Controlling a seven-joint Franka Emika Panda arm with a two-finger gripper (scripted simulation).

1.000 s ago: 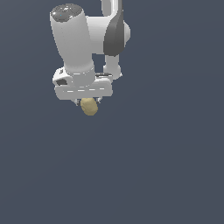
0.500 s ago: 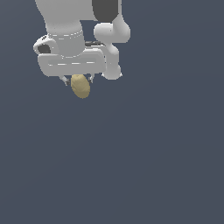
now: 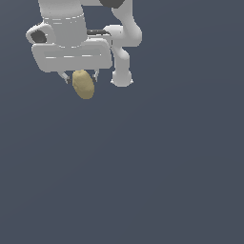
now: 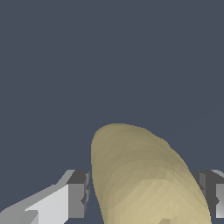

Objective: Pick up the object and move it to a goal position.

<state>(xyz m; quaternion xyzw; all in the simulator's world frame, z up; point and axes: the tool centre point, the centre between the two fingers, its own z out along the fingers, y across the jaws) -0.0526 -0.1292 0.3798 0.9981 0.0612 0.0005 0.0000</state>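
Note:
The object (image 3: pixel 83 85) is a tan-yellow, egg-shaped lump hanging below the white hand in the upper left of the exterior view. My gripper (image 3: pixel 80 77) is shut on the object, one finger on each side of its upper part. In the wrist view the object (image 4: pixel 144 175) fills the space between the two dark fingertips (image 4: pixel 78 192), tilted and pointing away from the camera. It is held clear of the surface, with nothing touching its lower end.
The white arm link (image 3: pixel 123 52) hangs to the exterior view's right of the hand. Everywhere else shows a plain dark blue-grey surface (image 3: pixel 143 181) with no other objects or edges.
The hand has moved up and toward the exterior view's left with the object held in it, and both now look larger in the picture.

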